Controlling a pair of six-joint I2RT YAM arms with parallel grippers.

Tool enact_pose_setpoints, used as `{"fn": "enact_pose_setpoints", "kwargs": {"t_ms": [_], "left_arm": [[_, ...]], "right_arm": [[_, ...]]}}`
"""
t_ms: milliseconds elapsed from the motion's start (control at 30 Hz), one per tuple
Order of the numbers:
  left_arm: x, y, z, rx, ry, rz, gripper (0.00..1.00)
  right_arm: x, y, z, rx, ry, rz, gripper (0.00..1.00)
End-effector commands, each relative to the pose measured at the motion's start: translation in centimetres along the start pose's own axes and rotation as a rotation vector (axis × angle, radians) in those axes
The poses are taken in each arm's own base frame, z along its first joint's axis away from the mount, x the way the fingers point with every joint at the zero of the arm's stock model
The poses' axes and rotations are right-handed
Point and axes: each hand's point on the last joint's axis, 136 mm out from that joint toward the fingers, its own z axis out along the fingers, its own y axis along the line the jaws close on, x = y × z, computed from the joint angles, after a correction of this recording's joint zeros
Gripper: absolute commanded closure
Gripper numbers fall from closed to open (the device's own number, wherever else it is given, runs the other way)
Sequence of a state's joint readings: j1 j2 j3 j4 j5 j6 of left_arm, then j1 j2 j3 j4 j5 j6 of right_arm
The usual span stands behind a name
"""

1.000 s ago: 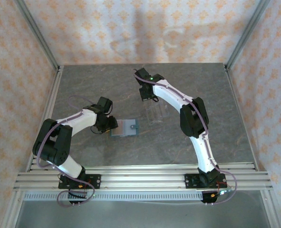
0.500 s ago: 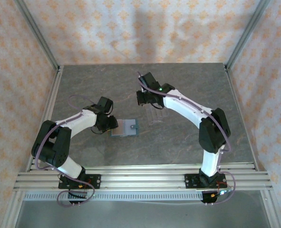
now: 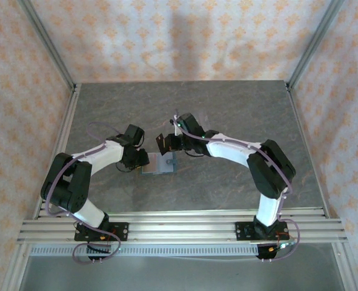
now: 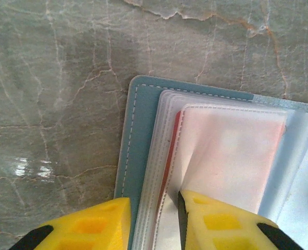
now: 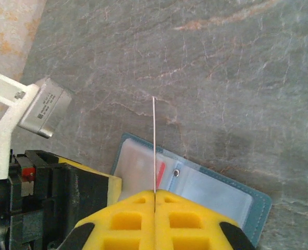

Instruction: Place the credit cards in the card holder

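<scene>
- Yellow fingertips [image 4: 221, 224] of the left jaws stand part open, with a plain gap between them.
- One tip rests on the clear sleeves of the holder [image 4: 138, 135]. The other sits just beside the stitched teal cover's edge. That edge and the stack of sleeves lie in the gap. Whether the tips pinch anything cannot be told.
- Just ahead of the left jaws, a red card [image 4: 170, 151] sits inside a sleeve. Its red edge shows, and a pink blush shows through the plastic.
- The right jaws are closed. Their yellow fingertips [image 5: 133, 213] meet on a card [image 5: 154, 140] that is seen edge-on as a thin pale line, standing straight out from the seam. Its colour cannot be told.
- Below and ahead of the right jaws, the holder [image 5: 211, 192] lies open and flat, sleeves up, with a small snap dot [image 5: 175, 172] near its middle.
- The left jaws touch the holder's far side from the right jaws, and the left arm's camera [image 5: 44, 107] sits above them on a white bracket.
- From above, the holder [image 3: 162, 163] lies between the two sets of jaws. The left set is at its edge and the right set hangs just past its far edge.
- The surface [image 3: 245, 109] is grey stone-look with pale and rust veins.
- Walls [image 3: 166, 36] of peach floral print stand behind metal posts [image 3: 45, 42], and metal rails [image 3: 185, 224] run along the near edge.
</scene>
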State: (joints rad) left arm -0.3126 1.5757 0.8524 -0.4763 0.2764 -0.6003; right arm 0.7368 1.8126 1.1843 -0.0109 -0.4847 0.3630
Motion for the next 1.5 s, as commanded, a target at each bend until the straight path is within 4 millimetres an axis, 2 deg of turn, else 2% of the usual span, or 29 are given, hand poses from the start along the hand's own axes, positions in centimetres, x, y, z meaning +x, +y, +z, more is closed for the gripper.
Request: {"fn": "enact_pose_setpoints", "kwargs": {"t_ms": [0,433,700,1467], "left_arm": [[0.7,1.4,1.0,-0.059,0.016,0.008,0.71],[0.8,1.3,1.2,-0.062,0.027,0.003,0.76],[0.8,1.0,1.3,-0.059,0.031,0.010,0.77],[0.8,0.5,1.1,-0.055,0.035,0.018,0.79]], "right_arm": [[-1.7,2.5,-0.8,-0.131,-0.089,0.041,1.00],[0.1,1.1,1.7,-0.162,-0.099,0.141,1.00],[1.0,-0.5,2.1,-0.127,-0.128,0.177,1.00],[2.4,-2.1,3.9,-0.093,-0.123,0.214,1.00]]}}
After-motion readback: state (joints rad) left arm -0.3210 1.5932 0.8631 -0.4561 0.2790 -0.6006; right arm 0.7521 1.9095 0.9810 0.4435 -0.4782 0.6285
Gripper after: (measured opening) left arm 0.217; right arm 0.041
